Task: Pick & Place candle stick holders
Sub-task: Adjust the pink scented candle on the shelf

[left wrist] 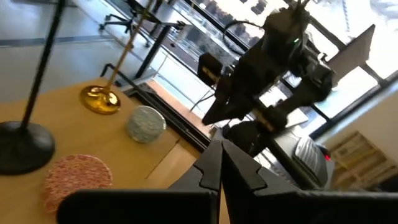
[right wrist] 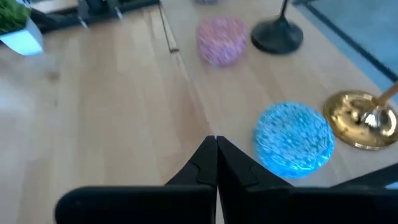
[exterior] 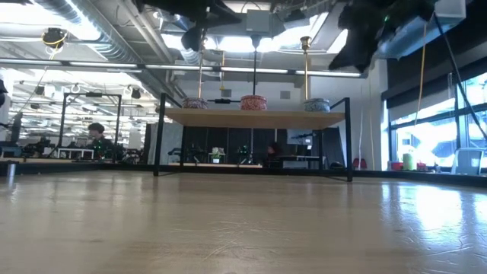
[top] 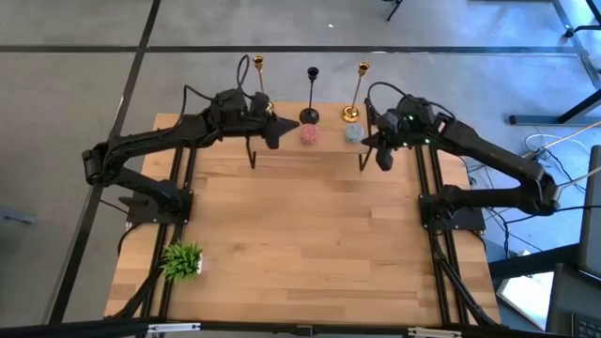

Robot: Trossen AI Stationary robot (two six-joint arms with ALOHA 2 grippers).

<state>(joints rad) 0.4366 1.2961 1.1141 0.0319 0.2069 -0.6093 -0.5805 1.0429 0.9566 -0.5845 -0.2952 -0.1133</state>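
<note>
Three candle stick holders stand by their round bases on the raised wooden shelf point(top: 329, 150) at the table's far edge. They are a gold one at the left point(top: 258, 68), a black one point(top: 313, 94) in the middle and a gold one at the right point(top: 357, 92). My left gripper point(top: 274, 133) is shut and hovers above the shelf, just left of the black holder's base point(left wrist: 25, 143). My right gripper point(top: 383, 156), also shut, hangs above the shelf's right end, near the right gold holder's base point(right wrist: 364, 119). The left gold holder's base is hidden by my left arm.
A pink disc point(top: 309, 134) and a blue-grey disc point(top: 353, 132) lie on the shelf in front of the holders. A small green plant point(top: 182, 260) stands at the table's near left. The wide wooden tabletop point(top: 310, 244) lies in front of the shelf.
</note>
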